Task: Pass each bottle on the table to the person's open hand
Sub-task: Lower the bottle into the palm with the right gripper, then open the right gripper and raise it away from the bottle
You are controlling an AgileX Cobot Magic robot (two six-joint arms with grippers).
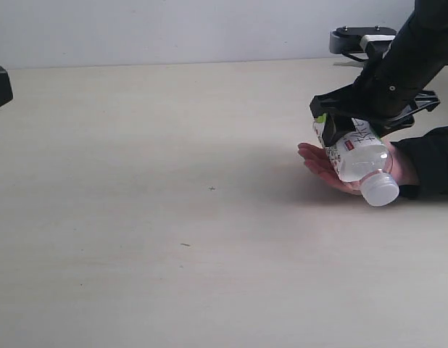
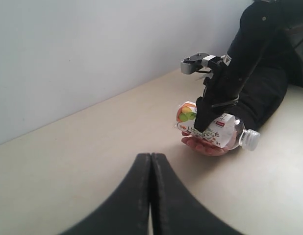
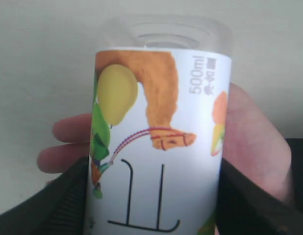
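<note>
Here the fruit-labelled bottle lay tilted, seemingly resting on the person's hand, palm up with fingers spread, the right gripper clamped around its body. With those fingers uncurled, a release could roll it cap-first off the palm onto the table.
</note>
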